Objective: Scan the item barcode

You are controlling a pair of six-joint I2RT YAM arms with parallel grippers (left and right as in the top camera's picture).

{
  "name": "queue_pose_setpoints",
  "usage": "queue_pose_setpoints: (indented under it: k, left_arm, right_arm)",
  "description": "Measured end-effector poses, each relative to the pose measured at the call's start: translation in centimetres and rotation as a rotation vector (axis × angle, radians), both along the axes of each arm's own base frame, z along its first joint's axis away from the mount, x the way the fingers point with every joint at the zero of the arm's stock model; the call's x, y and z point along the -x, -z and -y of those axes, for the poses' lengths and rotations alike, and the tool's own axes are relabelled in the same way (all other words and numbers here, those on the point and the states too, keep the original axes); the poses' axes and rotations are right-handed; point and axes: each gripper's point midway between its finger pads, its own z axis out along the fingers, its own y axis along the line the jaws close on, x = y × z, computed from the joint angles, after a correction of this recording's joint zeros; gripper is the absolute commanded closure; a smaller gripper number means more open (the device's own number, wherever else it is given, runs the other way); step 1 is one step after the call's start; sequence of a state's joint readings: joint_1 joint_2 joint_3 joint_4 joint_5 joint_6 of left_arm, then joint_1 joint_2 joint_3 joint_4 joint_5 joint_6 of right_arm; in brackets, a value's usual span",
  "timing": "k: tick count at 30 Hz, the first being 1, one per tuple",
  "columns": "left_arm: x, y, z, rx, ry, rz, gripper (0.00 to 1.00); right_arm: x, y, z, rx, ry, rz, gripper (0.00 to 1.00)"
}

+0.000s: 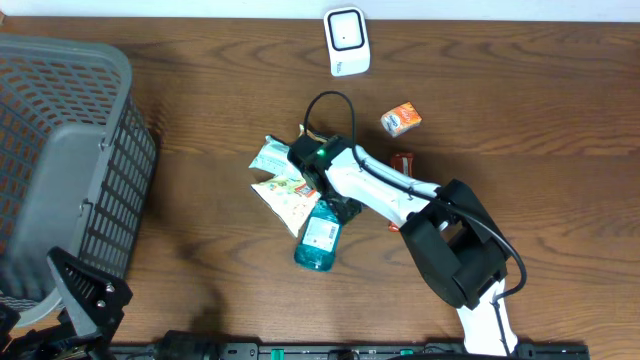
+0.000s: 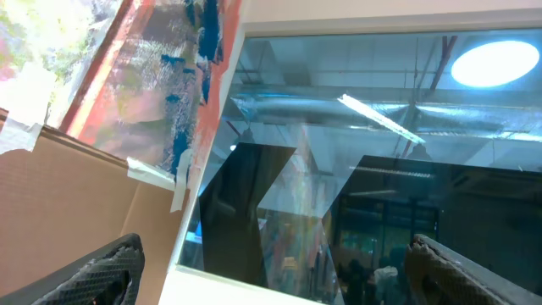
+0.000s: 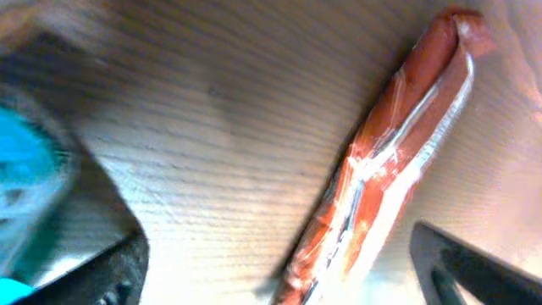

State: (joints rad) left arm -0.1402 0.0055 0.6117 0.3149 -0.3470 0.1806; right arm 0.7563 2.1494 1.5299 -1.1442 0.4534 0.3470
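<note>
I have the sausage stick (image 3: 381, 169) lying flat on the wooden table (image 3: 212, 110), running diagonally under my right wrist camera. It is reddish-orange, sealed in glossy clear wrap and pinched at its upper end. The right gripper (image 3: 275, 250) hangs above it with fingers spread wide, gripping nothing. The blue bottle (image 1: 320, 235) lies near, and the white scanner (image 1: 347, 42) stands well apart at the far edge. The left gripper (image 2: 275, 271) is spread wide and empty, aimed at the ceiling.
</note>
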Motion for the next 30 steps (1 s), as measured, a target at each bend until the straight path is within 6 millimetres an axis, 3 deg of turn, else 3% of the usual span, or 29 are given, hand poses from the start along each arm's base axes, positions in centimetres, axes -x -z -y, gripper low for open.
queue_pose_setpoints:
  k: [2,4,5,7,13,21,24,28,30]
  left_arm:
    - [0.0,0.0,0.0,0.000,0.000,0.000,0.02]
    - [0.0,0.0,0.0,0.000,0.000,0.000,0.02]
    - [0.0,0.0,0.0,0.000,0.000,0.000,0.02]
    - [0.0,0.0,0.0,0.000,0.000,0.002,0.02]
    - [0.1,-0.1,0.0,0.001,0.000,0.006,0.02]
    - [0.1,-0.1,0.0,0.001,0.000,0.007,0.02]
    - [0.1,-0.1,0.0,0.001,0.000,0.008,0.02]
    - [0.1,-0.1,0.0,0.001,0.000,0.007,0.02]
    - [0.1,-0.1,0.0,0.001,0.000,0.008,0.02]
  right_arm:
    - [0.2,-0.1,0.4,0.014,0.025,0.008,0.09]
    - [0.4,0.0,0.6,0.022,0.050,0.008,0.32]
    - [0.6,0.2,0.7,0.022,0.065,0.009,0.38]
    - [0.8,0.6,1.0,0.032,0.093,0.017,0.44]
    - [1.1,1.0,2.8,0.065,0.194,0.058,0.44]
    - [-0.5,0.8,5.9,0.070,0.289,0.141,0.29]
    - [-1.1,1.1,6.6,0.036,0.324,0.157,0.73]
    - [-1.0,2.2,7.6,0.013,0.366,0.147,0.81]
    - [-0.9,2.4,7.8,-0.004,0.372,0.153,0.90]
